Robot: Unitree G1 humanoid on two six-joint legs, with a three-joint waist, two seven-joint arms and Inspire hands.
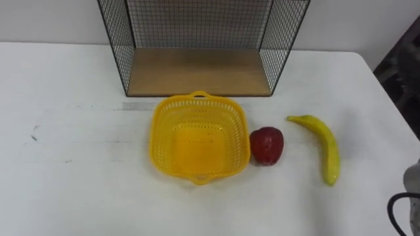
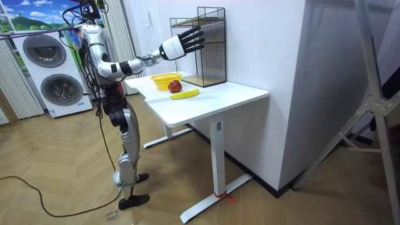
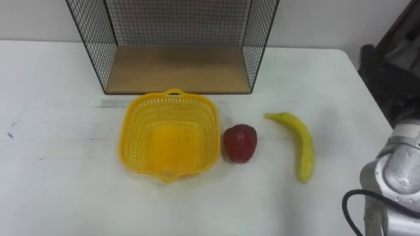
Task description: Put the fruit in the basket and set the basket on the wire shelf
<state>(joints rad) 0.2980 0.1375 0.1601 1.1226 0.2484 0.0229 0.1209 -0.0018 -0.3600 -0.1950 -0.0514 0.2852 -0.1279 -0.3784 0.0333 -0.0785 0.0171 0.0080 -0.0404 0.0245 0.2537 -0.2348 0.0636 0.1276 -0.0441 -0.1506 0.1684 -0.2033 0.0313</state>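
Fingers [image 2: 195, 37] of the right hand [image 2: 174, 48] are spread straight and hold nothing; it hangs raised over the table [image 1: 59, 164], on its right side. Banana [image 1: 324, 148] lies nearest that side, below and left of the hand, its long axis running away from the robot. Apple [image 1: 267, 145] sits further left, touching the empty basket [image 1: 197, 141]. Shelf [image 1: 197, 72] stands behind. The right arm looks best placed for the banana.

White table [image 2: 232, 94] on white legs, mid-rm. Wood-look floor [image 2: 281, 200] throughout. Two white washing machines [image 2: 61, 94] at room view's left, landscape pic [image 2: 31, 12] on wall above. Big white wall block [image 2: 325, 81] just behind table; grey metal stand [image 2: 375, 94] at room view's right. Even indoor light.
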